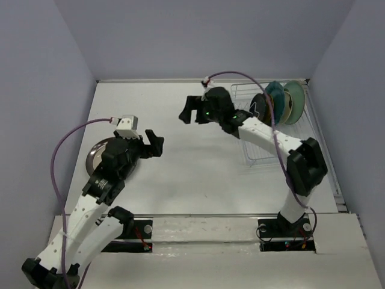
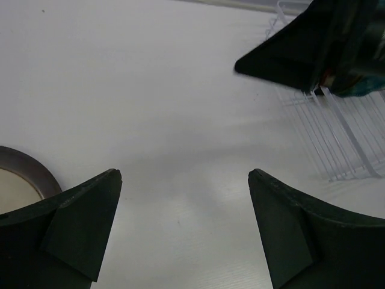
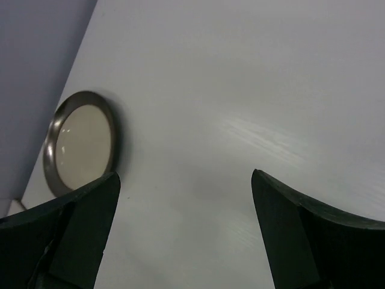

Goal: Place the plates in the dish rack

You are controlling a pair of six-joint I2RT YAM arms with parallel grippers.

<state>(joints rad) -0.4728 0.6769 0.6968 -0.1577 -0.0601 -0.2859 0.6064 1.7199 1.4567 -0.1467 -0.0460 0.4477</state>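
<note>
both of mine are empty right now. my left gripper (image 1: 154, 143) hangs over the table (image 1: 198, 180) with its fingers spread wide, nothing between them. my right gripper (image 1: 191, 111) is spread just as wide, out over the middle, pointing away from the dish rack (image 1: 242, 93).

the rack sits at the far right corner. plates stand on edge in its slots, the teal plate (image 1: 275, 96) plainest among them; i can't count the rest behind my right forearm.

one thing lies outside it: the silver plate (image 1: 95, 152), flat on the table at the far left, half under my left arm. both wrist views catch its rim, off to the side of the fingers, well apart from them.

so i judge the step in hand is fetching that silver one. it lies flat, so the next move calls for getting a finger under or over the rim, pinching it, tipping it upright and carrying it across to a free slot. thin metal on a smooth top could slide away.
</note>
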